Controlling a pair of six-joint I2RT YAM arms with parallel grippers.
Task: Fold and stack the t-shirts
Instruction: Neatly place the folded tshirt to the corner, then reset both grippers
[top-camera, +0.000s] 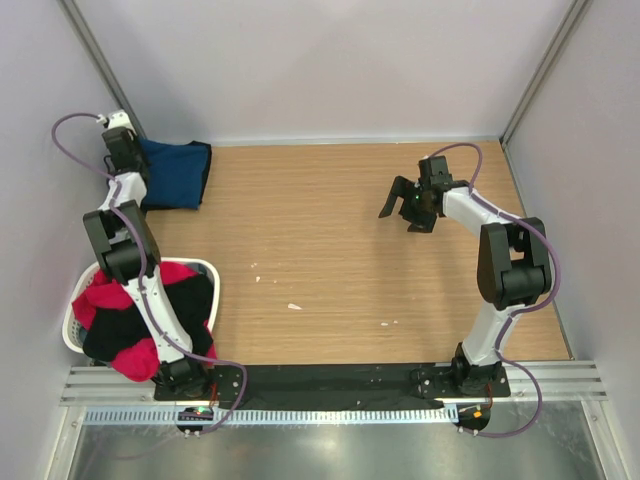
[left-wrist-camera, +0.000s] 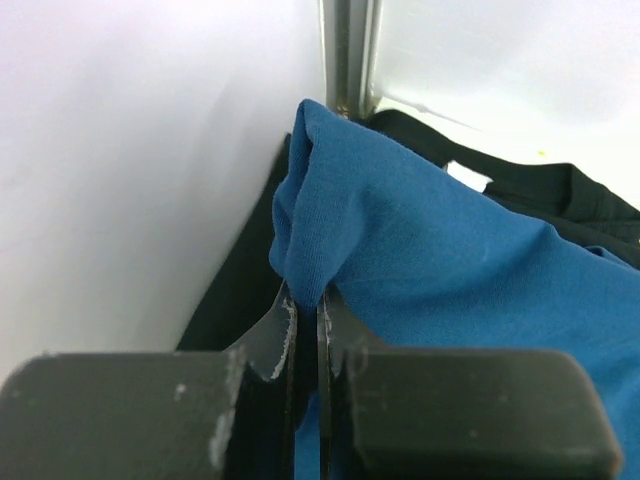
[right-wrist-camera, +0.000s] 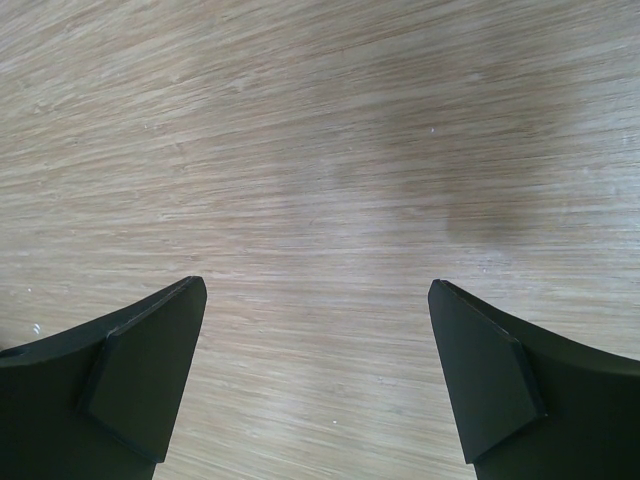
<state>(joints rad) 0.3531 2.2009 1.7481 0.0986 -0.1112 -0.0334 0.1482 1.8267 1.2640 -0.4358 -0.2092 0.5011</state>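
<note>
A folded navy blue t-shirt (top-camera: 176, 172) lies on a black t-shirt (top-camera: 205, 160) in the table's far left corner. My left gripper (top-camera: 128, 160) is shut on a pinched fold of the blue shirt (left-wrist-camera: 400, 240), close to the wall; the black shirt (left-wrist-camera: 600, 205) shows beneath it. Red and black t-shirts (top-camera: 140, 315) are heaped in a white basket (top-camera: 212, 272) at the near left. My right gripper (top-camera: 405, 210) is open and empty above bare wood on the right; in the right wrist view (right-wrist-camera: 318, 290) only table shows between its fingers.
Grey walls enclose the table on three sides, with a metal corner post (left-wrist-camera: 350, 55) right behind the stacked shirts. A few small white specks (top-camera: 294, 306) lie on the wooden table (top-camera: 330, 260). The arm bases stand on a black strip (top-camera: 330, 380) at the near edge.
</note>
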